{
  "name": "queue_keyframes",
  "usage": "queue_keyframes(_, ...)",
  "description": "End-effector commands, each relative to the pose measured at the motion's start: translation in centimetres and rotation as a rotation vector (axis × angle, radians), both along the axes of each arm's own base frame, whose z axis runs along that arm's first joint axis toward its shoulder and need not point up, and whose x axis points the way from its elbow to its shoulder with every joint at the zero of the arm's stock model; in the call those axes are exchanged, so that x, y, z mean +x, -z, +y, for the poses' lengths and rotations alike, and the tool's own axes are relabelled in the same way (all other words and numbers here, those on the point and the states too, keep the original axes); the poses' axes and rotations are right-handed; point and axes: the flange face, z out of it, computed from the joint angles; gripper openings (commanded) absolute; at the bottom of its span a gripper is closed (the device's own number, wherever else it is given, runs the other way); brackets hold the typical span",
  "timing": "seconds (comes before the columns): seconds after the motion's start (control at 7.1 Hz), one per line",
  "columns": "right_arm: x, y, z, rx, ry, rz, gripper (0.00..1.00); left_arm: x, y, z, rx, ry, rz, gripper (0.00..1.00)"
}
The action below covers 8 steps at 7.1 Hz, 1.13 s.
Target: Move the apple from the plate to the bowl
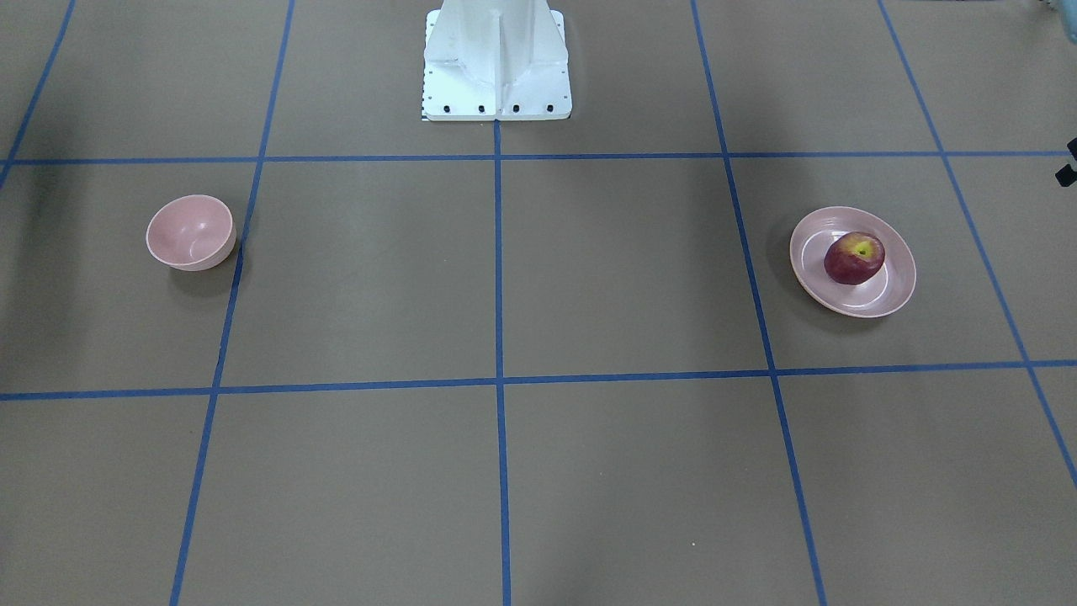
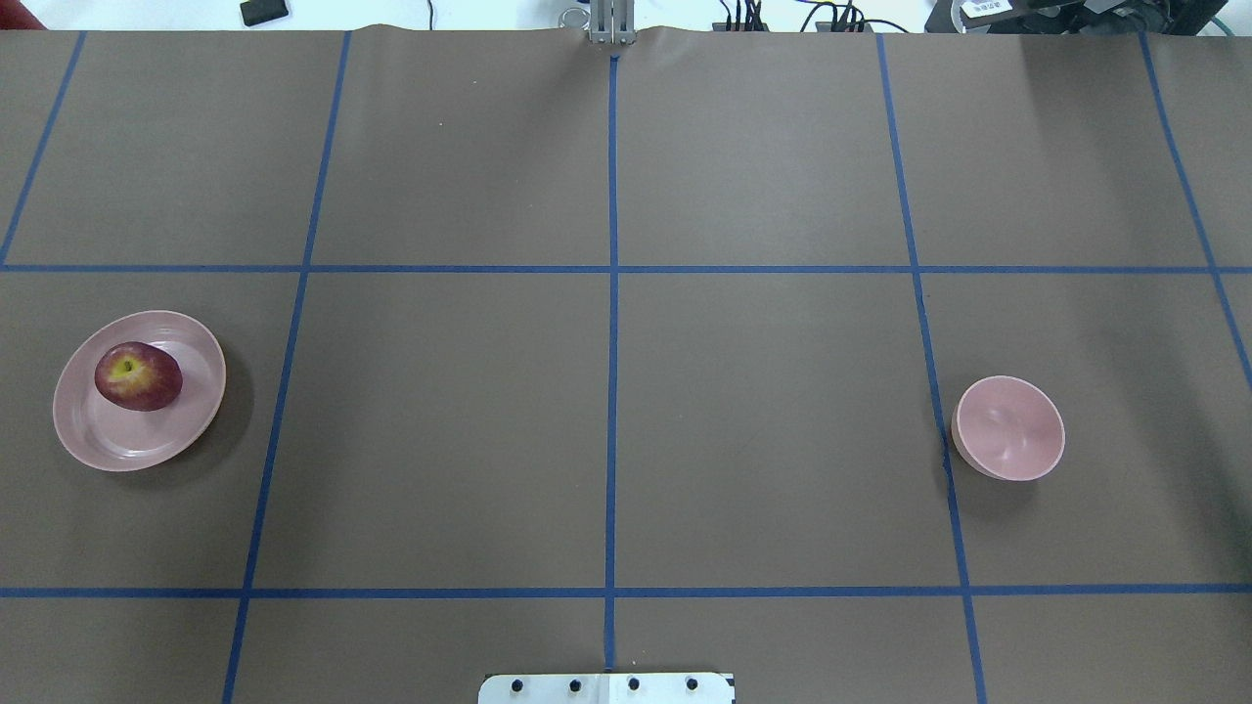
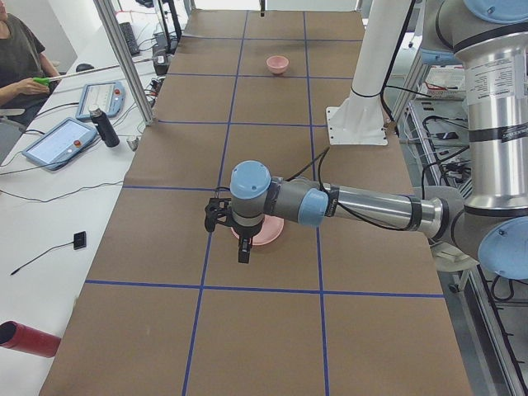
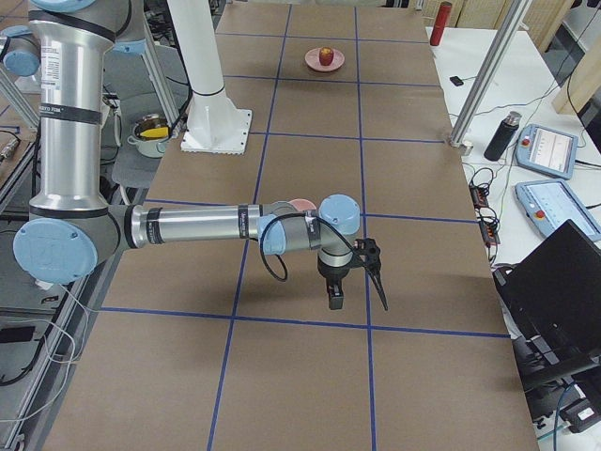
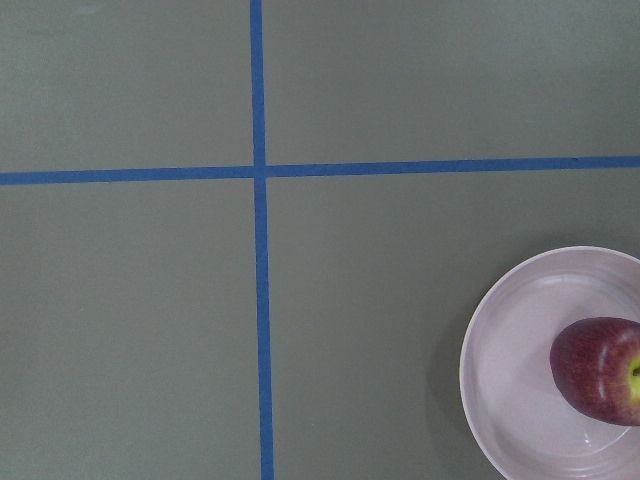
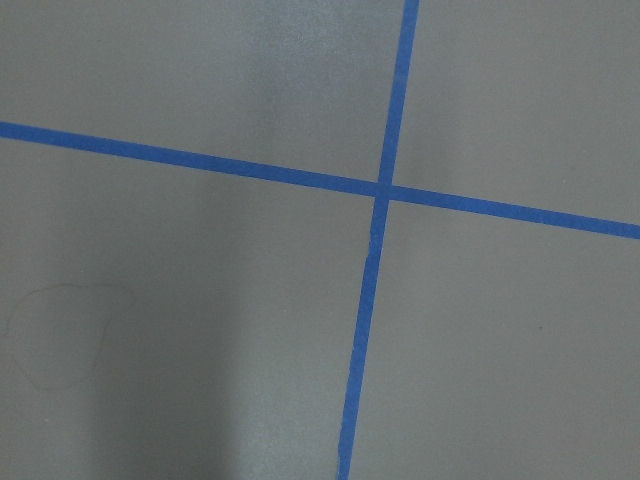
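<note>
one apple (image 1: 854,257), one plate (image 1: 867,296), one bowl (image 1: 190,231)

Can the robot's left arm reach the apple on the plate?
Probably yes. The apple sits uncovered on the plate, on the left arm's side. In the left side view, the left gripper hangs right by the plate, so a short move over and down should do.

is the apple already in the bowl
No, the apple sits on the plate, and the bowl across the table is empty.
</note>
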Motion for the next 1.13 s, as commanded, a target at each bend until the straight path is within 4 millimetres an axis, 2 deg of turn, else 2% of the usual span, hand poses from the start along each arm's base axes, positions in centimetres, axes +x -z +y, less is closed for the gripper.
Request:
queue_keyframes(0.0, 0.0, -0.3, 0.4, -0.009, 0.002, -0.010, 1.00, 0.1, -0.8, 0.0, -0.012, 0.003, 0.000, 0.98)
queue_keyframes(0.56, -0.1, -0.7, 0.4, -0.019, -0.001, -0.005, 1.00, 0.2, -0.1, 0.1, 0.004, -0.004, 0.005, 0.98)
queue_keyframes(0.99, -0.1, 0.8, -0.2, 0.021, -0.005, -0.011, 1.00, 0.2, -0.2, 0.2, -0.001, 0.001, 0.006, 0.98)
